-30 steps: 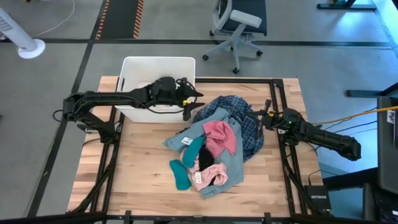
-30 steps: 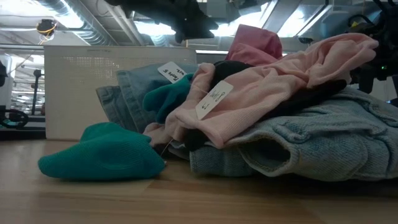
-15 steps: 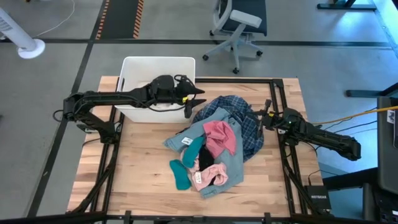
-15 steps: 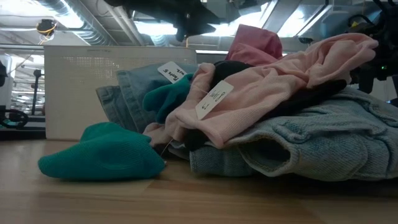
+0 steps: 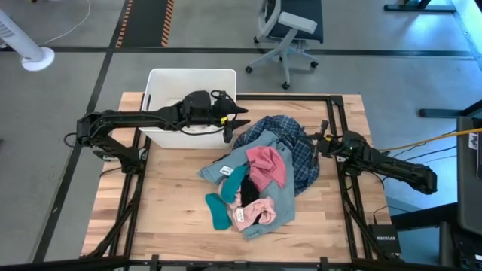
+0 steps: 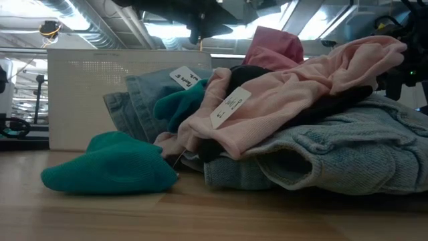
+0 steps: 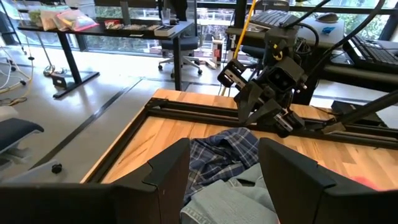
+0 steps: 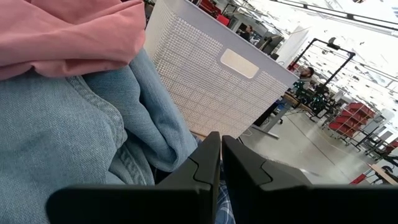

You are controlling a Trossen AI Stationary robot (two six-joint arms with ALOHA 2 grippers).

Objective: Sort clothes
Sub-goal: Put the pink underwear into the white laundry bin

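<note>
The left gripper (image 5: 235, 113) hangs over the white bin (image 5: 162, 81) – its fingers spread apart, holding nothing. The clothes (image 5: 260, 177) lie piled in the middle of the tabletop (image 5: 169, 211). At the pile's right edge the right gripper (image 5: 315, 147) rests – fingers closed together, nothing visibly held.

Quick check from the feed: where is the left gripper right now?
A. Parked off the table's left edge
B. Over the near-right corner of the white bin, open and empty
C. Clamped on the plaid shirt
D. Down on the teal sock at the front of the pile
B. In the high view the left gripper sits at the white bin's corner beside the clothes pile, and its wrist view shows its fingers spread with nothing between them.
</note>
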